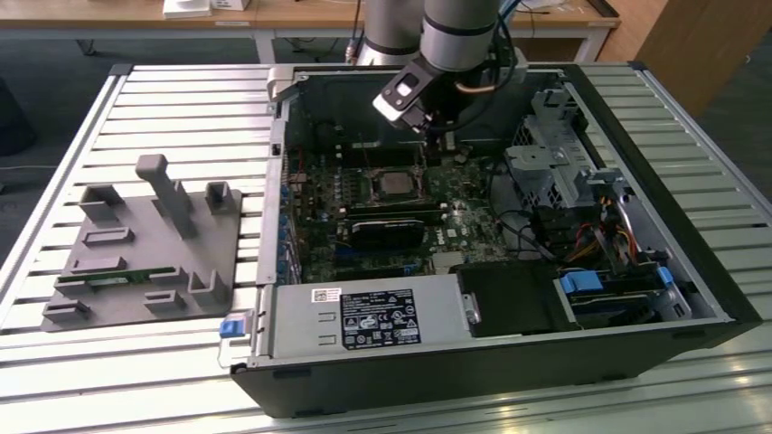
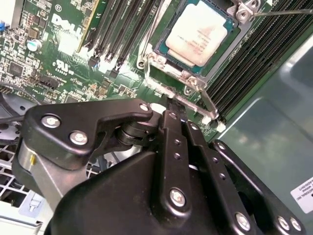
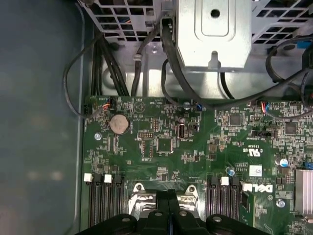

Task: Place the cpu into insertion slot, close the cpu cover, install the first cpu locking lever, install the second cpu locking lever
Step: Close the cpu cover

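Judging I'm on the cover-closing step: cpu (image 2: 198,36) sits in its socket with cpu cover (image 2: 168,61) still open, pincer (image 2: 172,108) closed together at cover's edge, needing fine alignment.

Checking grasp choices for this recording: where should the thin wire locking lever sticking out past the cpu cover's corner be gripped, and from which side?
Probably on the straight bare shaft of the cpu locking lever, away from its end at the cpu cover. It is a thin wire running across the memory slots, so the pincer should straddle it crosswise, coming from above the board.
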You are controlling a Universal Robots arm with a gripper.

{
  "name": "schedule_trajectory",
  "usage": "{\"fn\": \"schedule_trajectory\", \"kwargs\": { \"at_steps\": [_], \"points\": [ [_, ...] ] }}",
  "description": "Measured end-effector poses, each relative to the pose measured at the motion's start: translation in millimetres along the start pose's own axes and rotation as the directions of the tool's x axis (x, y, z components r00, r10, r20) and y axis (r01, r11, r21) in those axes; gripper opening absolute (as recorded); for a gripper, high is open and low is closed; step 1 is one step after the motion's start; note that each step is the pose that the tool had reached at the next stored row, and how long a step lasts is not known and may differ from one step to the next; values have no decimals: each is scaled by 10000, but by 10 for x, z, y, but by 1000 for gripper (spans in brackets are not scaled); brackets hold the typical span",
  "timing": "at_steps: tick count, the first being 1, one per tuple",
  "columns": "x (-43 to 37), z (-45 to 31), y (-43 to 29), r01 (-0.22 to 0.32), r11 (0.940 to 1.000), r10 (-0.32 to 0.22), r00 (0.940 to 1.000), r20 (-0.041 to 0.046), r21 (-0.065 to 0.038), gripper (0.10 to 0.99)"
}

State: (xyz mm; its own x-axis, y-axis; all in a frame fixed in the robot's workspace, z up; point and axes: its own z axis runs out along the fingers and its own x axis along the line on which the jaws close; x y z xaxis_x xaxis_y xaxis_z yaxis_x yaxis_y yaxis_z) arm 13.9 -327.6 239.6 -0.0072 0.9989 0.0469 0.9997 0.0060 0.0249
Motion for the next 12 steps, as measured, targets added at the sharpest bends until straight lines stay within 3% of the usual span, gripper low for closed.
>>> {"fn": "schedule_trajectory", "kwargs": {
  "at_steps": [9, 12],
  "points": [
    [-3, 63, -43, 1, 10000, -1, 10000, 2, 1, 106],
    [-3, 85, -114, 0, 10000, 0, 10000, 1, 1, 106]
  ]
}}
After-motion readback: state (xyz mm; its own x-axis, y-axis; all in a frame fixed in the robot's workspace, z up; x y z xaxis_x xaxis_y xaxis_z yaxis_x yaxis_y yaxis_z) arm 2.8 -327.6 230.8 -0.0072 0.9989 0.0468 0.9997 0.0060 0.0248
